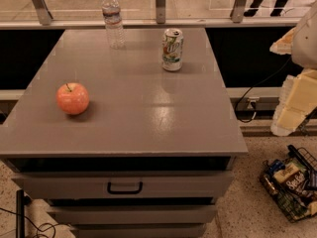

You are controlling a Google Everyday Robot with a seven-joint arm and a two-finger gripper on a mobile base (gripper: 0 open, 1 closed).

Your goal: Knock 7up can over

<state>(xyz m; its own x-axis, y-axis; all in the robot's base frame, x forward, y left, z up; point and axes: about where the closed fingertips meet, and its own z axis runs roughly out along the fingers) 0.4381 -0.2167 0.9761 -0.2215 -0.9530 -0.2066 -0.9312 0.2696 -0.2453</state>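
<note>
The 7up can point(172, 49) stands upright at the back right of the grey table top point(138, 118). It is white and green with a silver top. My gripper point(289, 114) hangs at the right edge of the view, beyond the table's right side, higher than the can and far from it. It touches nothing on the table.
A clear water bottle point(113, 19) with a white cap stands at the back, left of the can. A red apple point(73, 98) lies at the left front. The table has drawers point(124, 186) below. A wire basket of snacks point(292, 182) sits on the floor at the right.
</note>
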